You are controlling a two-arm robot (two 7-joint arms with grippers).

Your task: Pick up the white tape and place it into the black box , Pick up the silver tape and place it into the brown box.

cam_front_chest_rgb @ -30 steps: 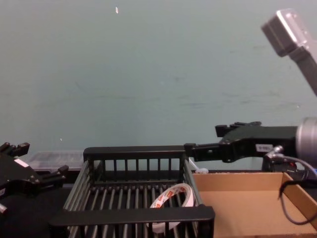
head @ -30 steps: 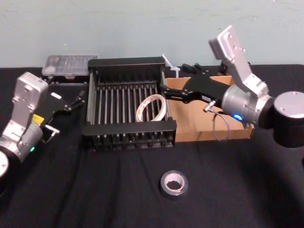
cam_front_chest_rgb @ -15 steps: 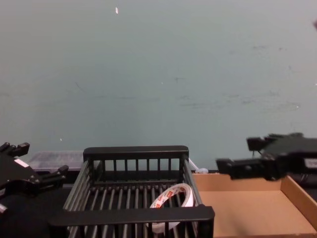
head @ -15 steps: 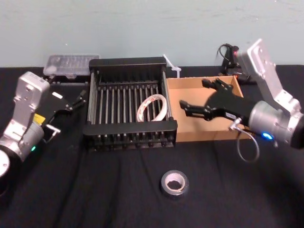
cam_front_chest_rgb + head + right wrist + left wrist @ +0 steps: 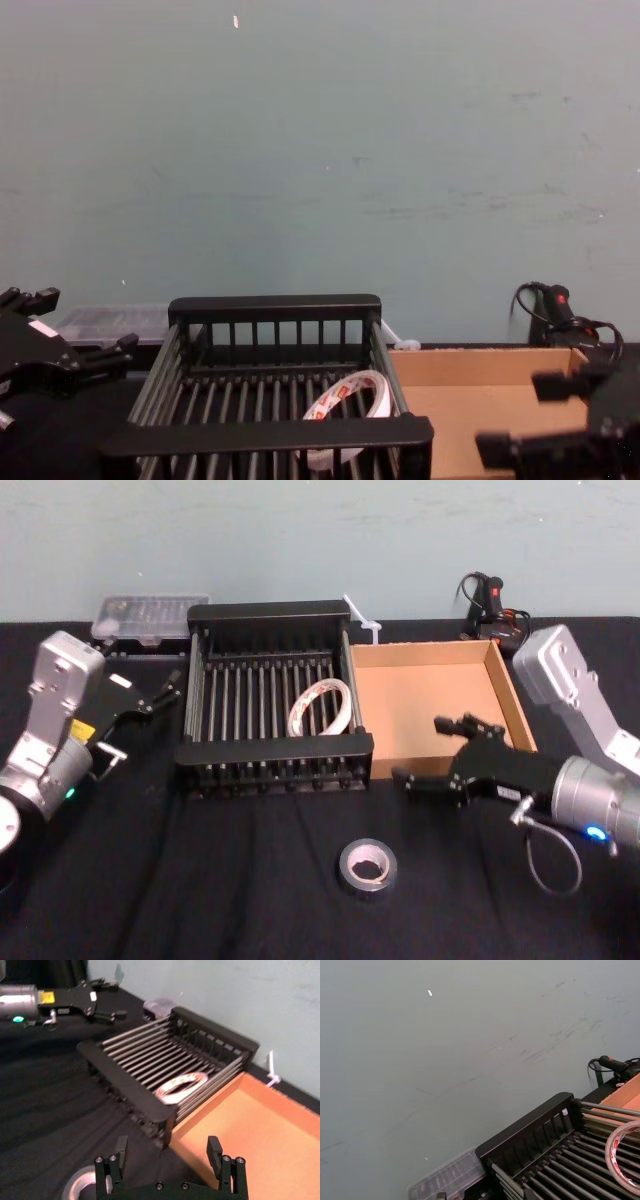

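The right gripper (image 5: 425,752) hovers at the front wall of the brown box (image 5: 420,690), fingers spread wide, holding nothing. The silver tape (image 5: 366,866) lies flat near the tabletop's (image 5: 200,880) robot-side edge. The white tape (image 5: 320,708) leans inside the black box (image 5: 270,611). The left gripper (image 5: 160,692) is parked near the left edge, fingers apart and empty.

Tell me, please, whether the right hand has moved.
Yes. The right hand has drawn back from the right rim of the black box, across the brown box, to its near wall.
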